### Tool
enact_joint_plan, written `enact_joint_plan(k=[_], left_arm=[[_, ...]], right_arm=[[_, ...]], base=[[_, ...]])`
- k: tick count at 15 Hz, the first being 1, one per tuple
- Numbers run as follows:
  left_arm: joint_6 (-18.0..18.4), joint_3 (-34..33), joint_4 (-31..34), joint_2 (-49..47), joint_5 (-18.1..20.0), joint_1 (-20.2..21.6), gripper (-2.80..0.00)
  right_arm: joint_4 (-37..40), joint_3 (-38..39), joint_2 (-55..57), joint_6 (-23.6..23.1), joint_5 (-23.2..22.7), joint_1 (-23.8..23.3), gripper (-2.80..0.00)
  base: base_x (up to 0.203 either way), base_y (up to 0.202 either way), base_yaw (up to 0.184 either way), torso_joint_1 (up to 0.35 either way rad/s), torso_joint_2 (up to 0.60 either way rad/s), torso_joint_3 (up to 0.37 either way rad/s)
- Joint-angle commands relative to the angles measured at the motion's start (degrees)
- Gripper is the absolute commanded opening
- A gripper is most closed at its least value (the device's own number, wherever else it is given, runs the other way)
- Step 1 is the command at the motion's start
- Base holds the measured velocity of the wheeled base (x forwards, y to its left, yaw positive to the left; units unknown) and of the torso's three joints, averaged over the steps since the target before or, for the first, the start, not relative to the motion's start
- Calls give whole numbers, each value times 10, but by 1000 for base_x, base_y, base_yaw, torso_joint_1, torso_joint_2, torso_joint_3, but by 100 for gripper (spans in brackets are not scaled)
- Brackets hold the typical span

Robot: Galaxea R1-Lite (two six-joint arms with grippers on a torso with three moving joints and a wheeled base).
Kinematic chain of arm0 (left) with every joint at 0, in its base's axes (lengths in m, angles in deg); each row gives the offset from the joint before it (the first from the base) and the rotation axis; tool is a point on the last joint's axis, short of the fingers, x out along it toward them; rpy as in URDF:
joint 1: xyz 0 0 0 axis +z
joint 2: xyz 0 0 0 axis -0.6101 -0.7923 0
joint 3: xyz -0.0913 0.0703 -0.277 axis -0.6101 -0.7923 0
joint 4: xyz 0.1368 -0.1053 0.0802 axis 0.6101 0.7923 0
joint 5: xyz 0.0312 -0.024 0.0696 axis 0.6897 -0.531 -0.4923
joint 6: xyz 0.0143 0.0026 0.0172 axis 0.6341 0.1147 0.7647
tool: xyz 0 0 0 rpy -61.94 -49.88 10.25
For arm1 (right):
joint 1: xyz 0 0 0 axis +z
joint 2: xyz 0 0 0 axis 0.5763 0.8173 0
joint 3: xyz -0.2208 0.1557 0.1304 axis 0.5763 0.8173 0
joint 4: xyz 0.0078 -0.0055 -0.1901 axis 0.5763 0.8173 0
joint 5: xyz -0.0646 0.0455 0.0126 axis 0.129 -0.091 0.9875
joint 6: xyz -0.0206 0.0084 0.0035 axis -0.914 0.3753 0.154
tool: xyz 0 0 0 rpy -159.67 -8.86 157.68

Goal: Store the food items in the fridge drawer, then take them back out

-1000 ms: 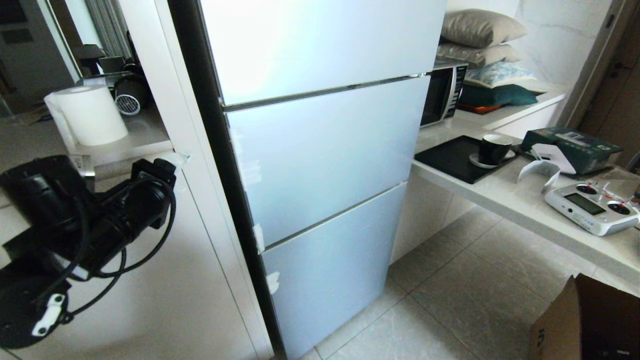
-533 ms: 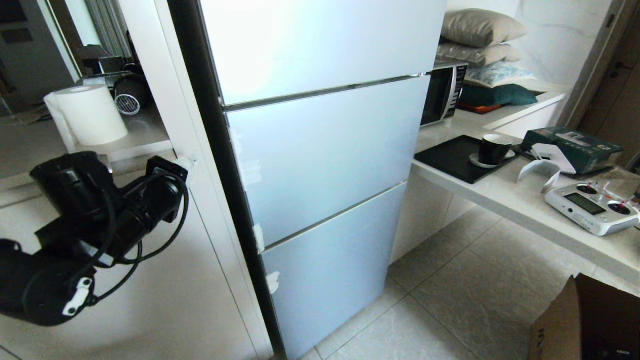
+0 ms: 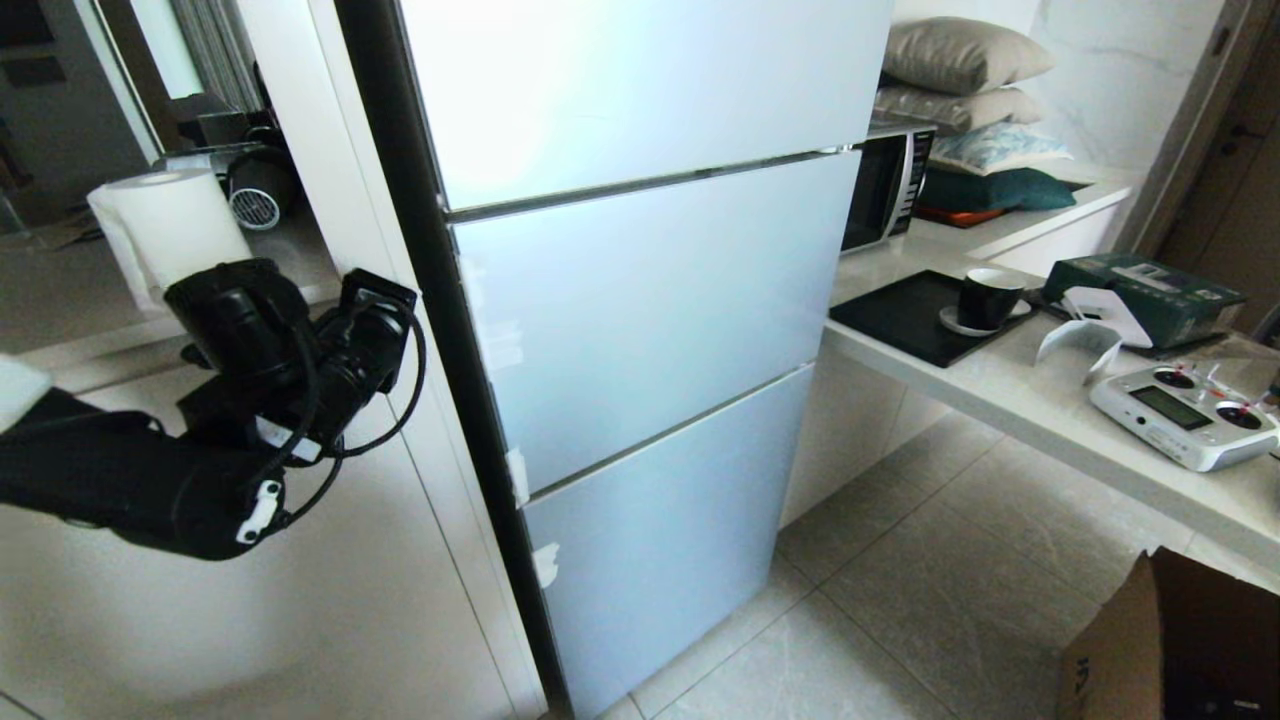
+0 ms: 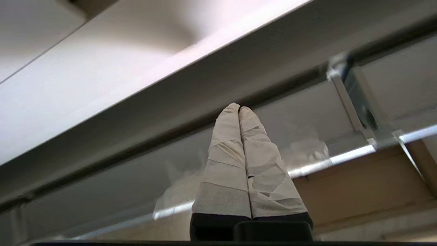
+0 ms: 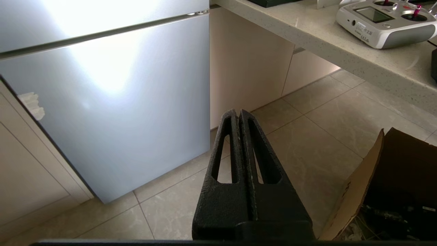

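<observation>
The fridge [image 3: 640, 300] stands closed, with three pale blue door panels one above the other. The fridge drawer and the food items are hidden behind them. My left arm [image 3: 290, 370] is raised beside the fridge's left edge, at the height of the middle panel. In the left wrist view my left gripper [image 4: 239, 108] is shut with nothing in it, its tape-wrapped fingers [image 4: 223, 164] pointing at the dark seam [image 4: 153, 136] beside the door. My right gripper [image 5: 238, 112] is shut, empty and low, aimed at the floor tiles [image 5: 317, 136] before the bottom panel [image 5: 112, 102].
A white cabinet [image 3: 330, 600] with a paper roll [image 3: 180, 225] on it flanks the fridge's left. To the right are a counter [image 3: 1050, 400] with a microwave [image 3: 885, 185], a black cup [image 3: 990, 297] and a white controller [image 3: 1185, 415]. A cardboard box [image 3: 1170, 640] stands on the floor.
My left arm has swung right, to near the fridge's left edge. The right arm and the fridge are unchanged.
</observation>
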Motion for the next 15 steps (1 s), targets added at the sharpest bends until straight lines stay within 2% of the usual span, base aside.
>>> enact_joint_plan(k=[1,9,15], left_arm=[[-3,20,-3,-25,-7,-13,-280],[-2,66,-1,-65,-7,-33,-280],[-2,65,-1,-71,-5,-73,-280]], right_arm=[[0,0,1,0,0,0,-280],[0,0,1,0,0,0,-280],[0,0,1,0,0,-1,-280]], base=[[0,0,0,0,0,0],[0,0,0,0,0,0],[0,0,0,0,0,0]])
